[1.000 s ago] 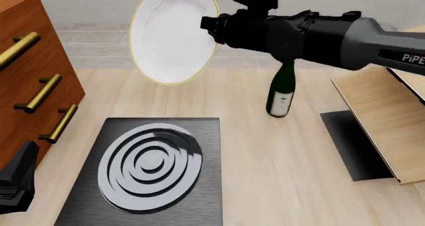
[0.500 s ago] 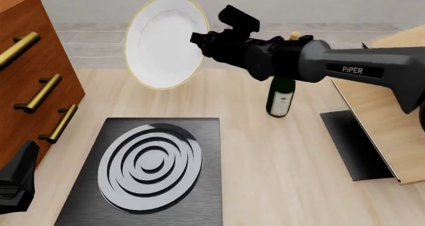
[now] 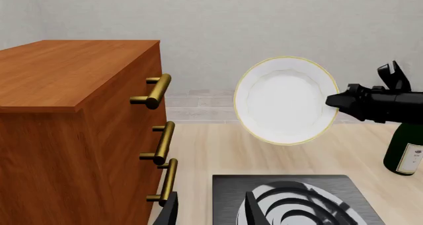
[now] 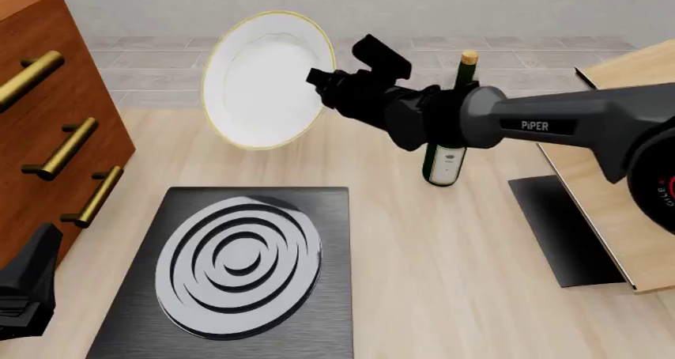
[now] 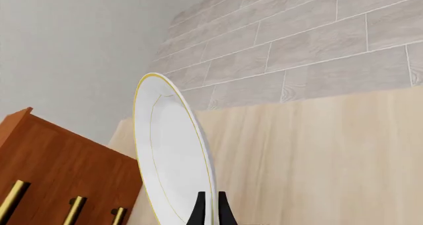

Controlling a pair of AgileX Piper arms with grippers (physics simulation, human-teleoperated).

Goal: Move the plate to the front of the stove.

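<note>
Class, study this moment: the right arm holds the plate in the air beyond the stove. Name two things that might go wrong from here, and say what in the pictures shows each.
1. The right gripper pinches only the rim of the plate, which stands nearly on edge above the table; it might slip or swing and drop.
2. The wine bottle stands right under the right arm, beside the stove; lowering the plate might knock it over.

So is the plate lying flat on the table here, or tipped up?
Tipped up on edge and off the table: the plate faces sideways in mid-air, the right gripper pinching its rim, beyond the stove.
</note>
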